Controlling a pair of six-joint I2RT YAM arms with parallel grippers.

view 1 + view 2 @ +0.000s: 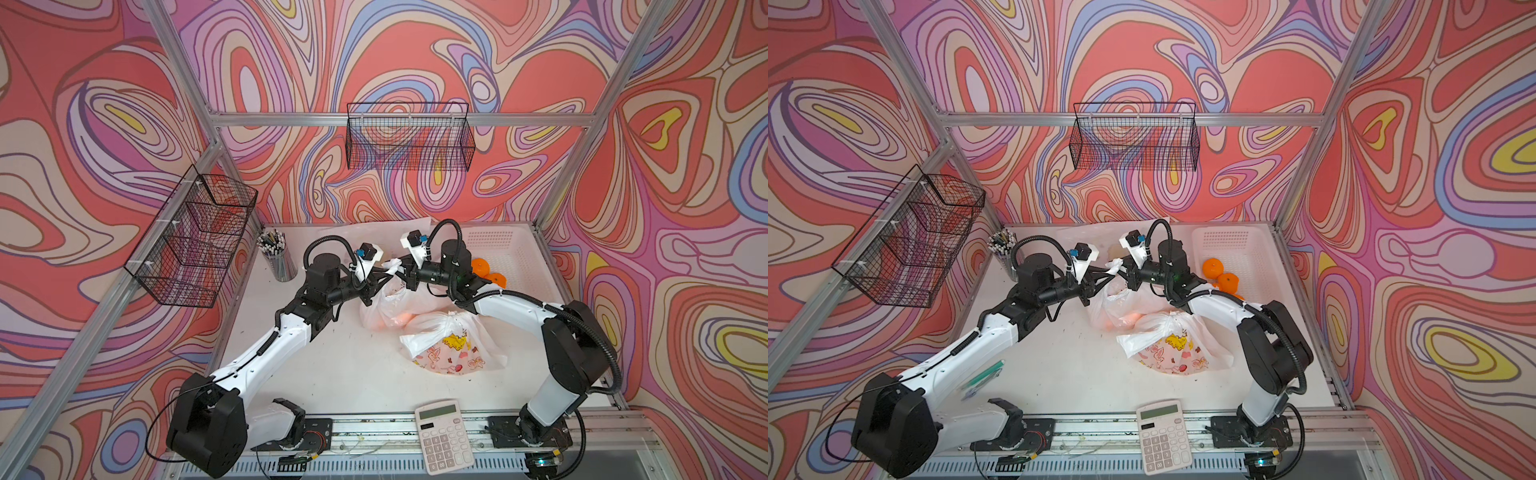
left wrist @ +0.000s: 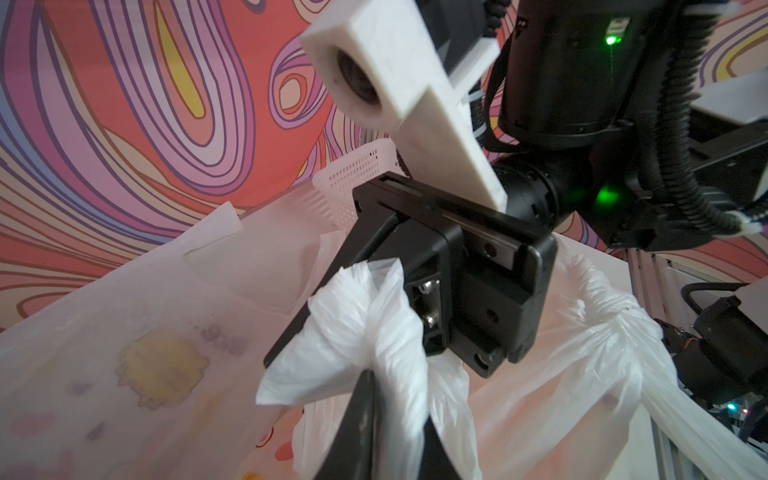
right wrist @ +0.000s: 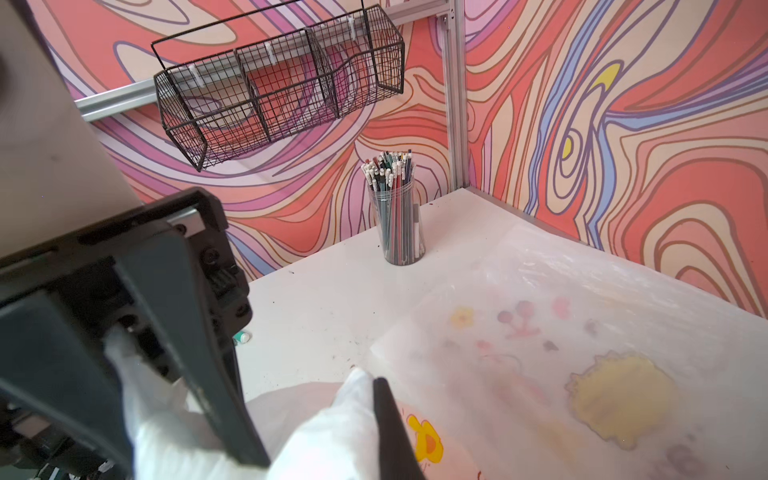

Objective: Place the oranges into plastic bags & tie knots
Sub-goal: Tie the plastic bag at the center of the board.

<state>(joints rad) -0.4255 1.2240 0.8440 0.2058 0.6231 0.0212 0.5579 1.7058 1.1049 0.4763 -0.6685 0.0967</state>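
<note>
A translucent white plastic bag [image 1: 386, 311] stands mid-table, and oranges [image 1: 401, 319] glow through its wall. Its handles are gathered into a white bunch [image 1: 392, 266] above it. My left gripper [image 1: 381, 274] and right gripper [image 1: 402, 269] meet at that bunch from either side. In the left wrist view a handle strand [image 2: 395, 353] runs between the left gripper's [image 2: 399, 399] fingers. In the right wrist view the right gripper [image 3: 370, 399] is shut on a handle strand [image 3: 332, 424]. In front lies a printed bag [image 1: 457, 349] with a knot [image 1: 451, 319]. At least three loose oranges [image 1: 1212, 268] sit in the basket.
A white perforated basket [image 1: 511, 249] stands at the back right. A flat empty bag [image 3: 582, 332] lies at the back. A pencil cup [image 1: 279, 257] stands back left, a calculator [image 1: 442, 436] at the front edge. Black wire baskets [image 1: 195, 237] hang on the walls.
</note>
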